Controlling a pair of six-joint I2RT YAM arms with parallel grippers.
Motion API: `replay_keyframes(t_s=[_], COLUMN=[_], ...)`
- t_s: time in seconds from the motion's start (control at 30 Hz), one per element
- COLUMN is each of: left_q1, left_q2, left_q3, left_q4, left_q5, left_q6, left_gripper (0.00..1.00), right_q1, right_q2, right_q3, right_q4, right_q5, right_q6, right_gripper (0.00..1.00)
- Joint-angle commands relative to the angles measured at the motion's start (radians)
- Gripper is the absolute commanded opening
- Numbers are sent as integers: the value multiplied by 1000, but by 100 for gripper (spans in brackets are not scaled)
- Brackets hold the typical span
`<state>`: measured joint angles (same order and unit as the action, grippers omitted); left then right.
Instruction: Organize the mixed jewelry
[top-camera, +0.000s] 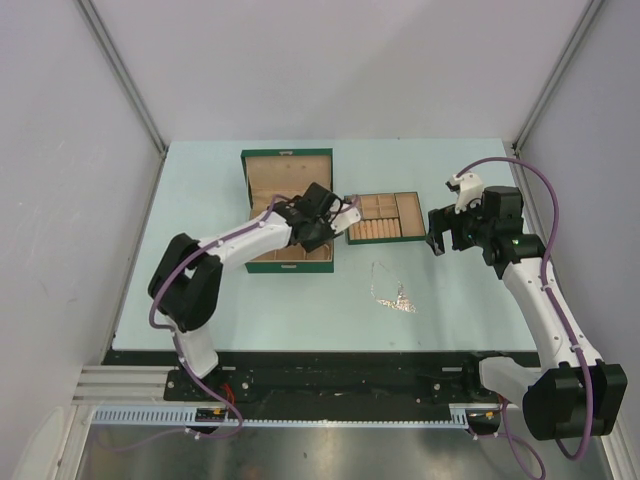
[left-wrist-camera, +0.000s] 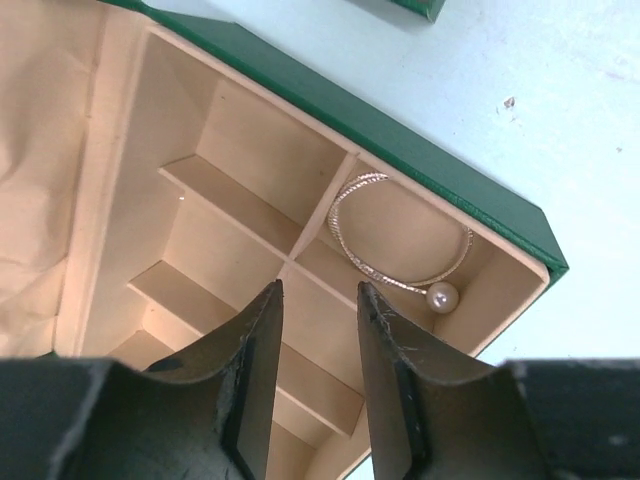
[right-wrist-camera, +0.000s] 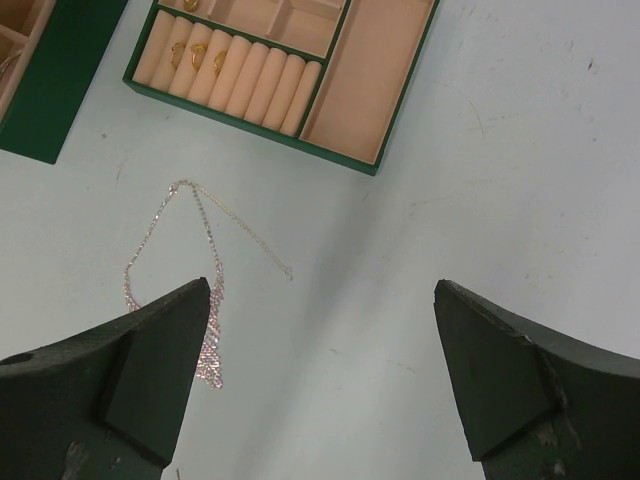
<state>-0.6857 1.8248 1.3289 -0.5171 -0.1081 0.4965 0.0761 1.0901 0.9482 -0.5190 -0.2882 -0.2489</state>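
Note:
A thin ring-shaped bangle (left-wrist-camera: 385, 278) with a pearl bead (left-wrist-camera: 443, 296) lies in a corner compartment of the open green box (left-wrist-camera: 400, 150). My left gripper (left-wrist-camera: 320, 290) hovers just over the box (top-camera: 285, 178), open partway with nothing between its fingers. The chain necklace (top-camera: 393, 297) with its sparkly pendant cluster (right-wrist-camera: 213, 345) lies loose on the table in front of the small divided tray (top-camera: 410, 215). My right gripper (right-wrist-camera: 322, 290) hangs wide open above bare table just right of the necklace (right-wrist-camera: 190, 215), holding nothing.
The small tray (right-wrist-camera: 365, 80) has a row of tan ring rolls with small gold pieces (right-wrist-camera: 200, 55) tucked in and a long side compartment. The green box's lid stands open at the back. Grey walls enclose the pale table on three sides.

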Motion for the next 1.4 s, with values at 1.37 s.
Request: replay_keyframes(t_s=[1.37], left_q1=[-8], left_q2=[-395], left_q3=[-145], left_q4=[-1], left_q5=[145], left_q6=[-36], left_gripper=[46], right_q1=[399], right_q2=[484], right_q3=[3], right_q4=[114], right_q5=[156], right_q6=[-173], right_gripper=[75])
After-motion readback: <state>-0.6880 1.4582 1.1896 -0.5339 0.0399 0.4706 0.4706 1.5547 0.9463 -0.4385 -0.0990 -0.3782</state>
